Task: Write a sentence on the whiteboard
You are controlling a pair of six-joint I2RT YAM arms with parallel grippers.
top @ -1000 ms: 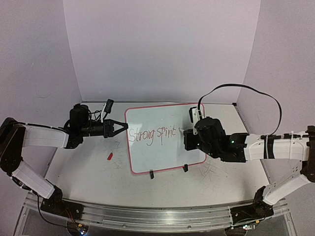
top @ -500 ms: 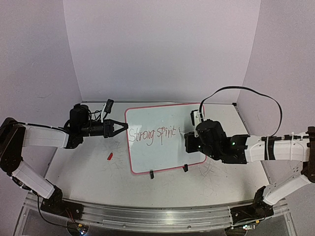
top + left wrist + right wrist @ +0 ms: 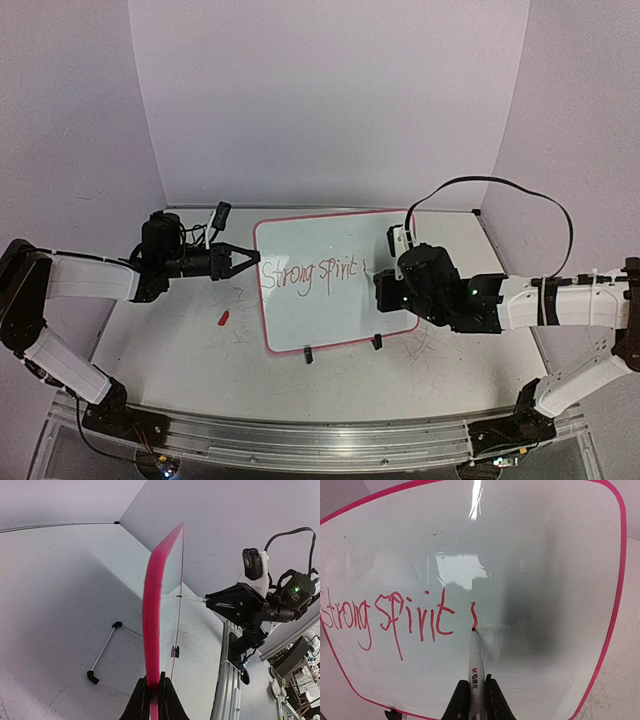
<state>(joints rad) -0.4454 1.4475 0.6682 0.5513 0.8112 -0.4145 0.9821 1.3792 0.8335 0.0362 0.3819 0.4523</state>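
Note:
The whiteboard, glossy white with a red-pink rim, stands tilted mid-table on two black clip feet. My left gripper is shut on its left rim; in the left wrist view the pink rim runs up from between the fingers of the left gripper. Red lettering, the sentence, reads "Strong spirit" followed by one short fresh stroke. My right gripper is shut on a white marker whose red tip touches the board at the stroke's lower end. In the top view the right gripper sits at the board's right side.
A small red marker cap lies on the table left of the board. A black-ended stand bar lies on the table behind the board. Purple walls close in the back and sides. A metal rail runs along the near edge.
The right arm has shifted slightly while the marker draws a short stroke after "spirit". The left arm and the board have not moved.

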